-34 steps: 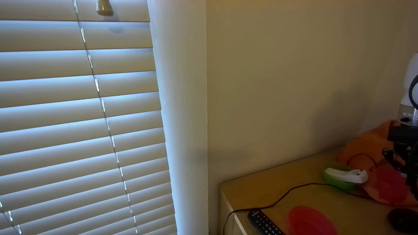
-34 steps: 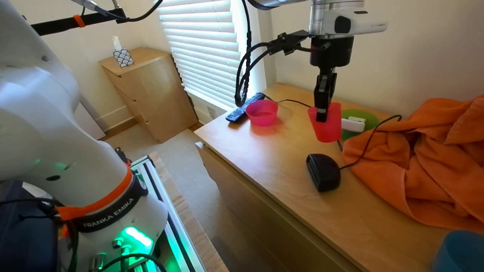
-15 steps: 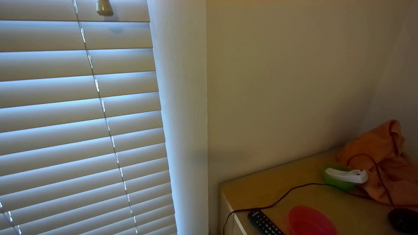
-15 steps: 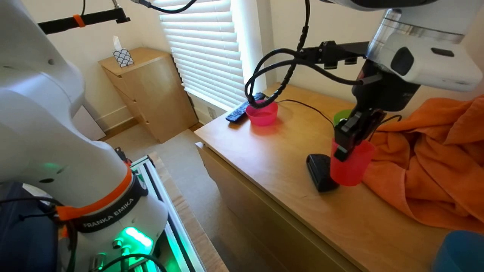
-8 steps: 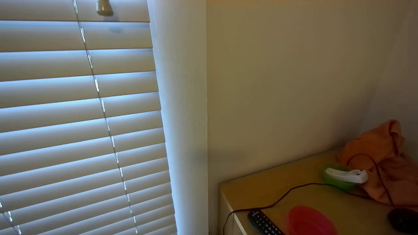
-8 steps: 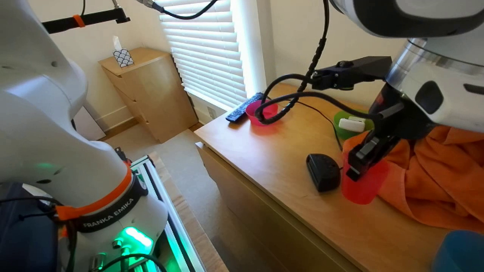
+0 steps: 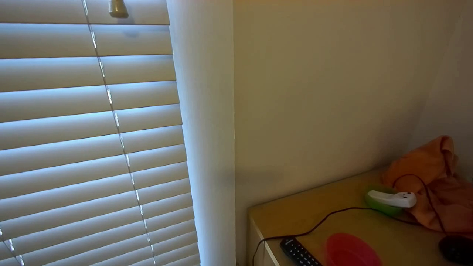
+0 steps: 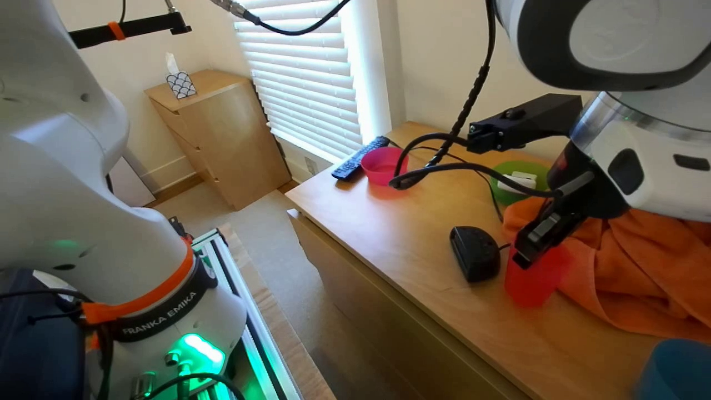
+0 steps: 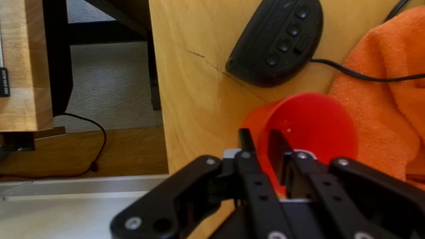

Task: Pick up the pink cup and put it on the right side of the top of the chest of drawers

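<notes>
The pink cup point(image 8: 534, 280) is on the chest of drawers' wooden top point(image 8: 422, 222), between the black device and the orange towel. In the wrist view the cup point(image 9: 315, 122) looks tilted, its mouth facing the camera. My gripper point(image 8: 522, 258) is at the cup's rim. In the wrist view its fingers point(image 9: 260, 131) straddle the near wall, one inside and one outside, with a visible gap around the thin wall. The gripper is partly open. Cup and gripper are out of view in an exterior view, where the chest top point(image 7: 295, 210) shows.
The black device point(image 8: 475, 254) with a cable is beside the cup; the orange towel point(image 8: 639, 266) lies close behind. A blue cup point(image 8: 675, 372) stands near the front. A green bowl point(image 8: 502, 194), pink bowl point(image 8: 383, 166) and remote point(image 8: 361, 158) are farther off. The chest's edge point(image 9: 161, 99) is left.
The gripper carried the pink cup from near the green bowl past the black device and down to the chest top by the towel. In the last second it has moved sideways and down.
</notes>
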